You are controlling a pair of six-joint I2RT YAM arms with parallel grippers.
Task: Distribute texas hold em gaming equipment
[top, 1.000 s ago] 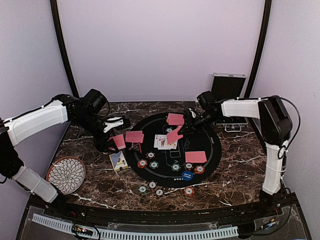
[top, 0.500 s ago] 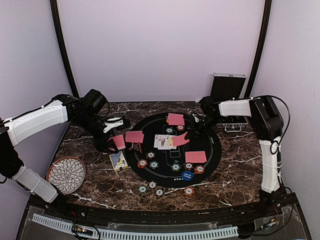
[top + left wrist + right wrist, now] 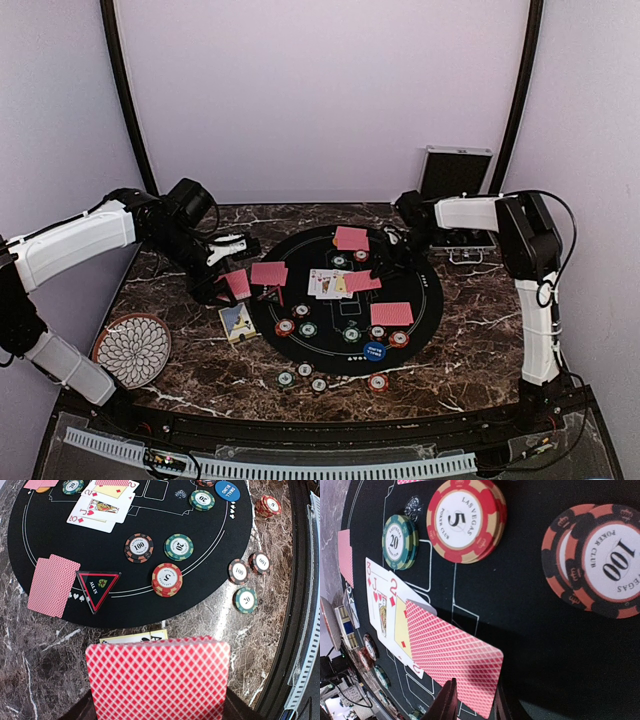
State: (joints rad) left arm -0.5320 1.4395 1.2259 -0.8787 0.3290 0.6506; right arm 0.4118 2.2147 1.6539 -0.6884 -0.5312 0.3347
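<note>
My left gripper is shut on a deck of red-backed cards, held above the marble by the mat's left edge. My right gripper is low over the black round mat, its fingers parted around the corner of one red-backed card. That card rests partly on the face-up cards at the mat's centre. Face-down card pairs lie at the far, left and right of the mat. Poker chips and a blue disc sit on its near half.
Several chips lie on the marble in front of the mat. A flower-patterned plate sits near left, a chip case stands far right. A card box lies by the deck, and a black triangle marker by the left pair.
My right gripper carried a red-backed card down from above the mat onto the edge of the face-up cards, and its fingers have parted. The left arm and deck stayed still.
</note>
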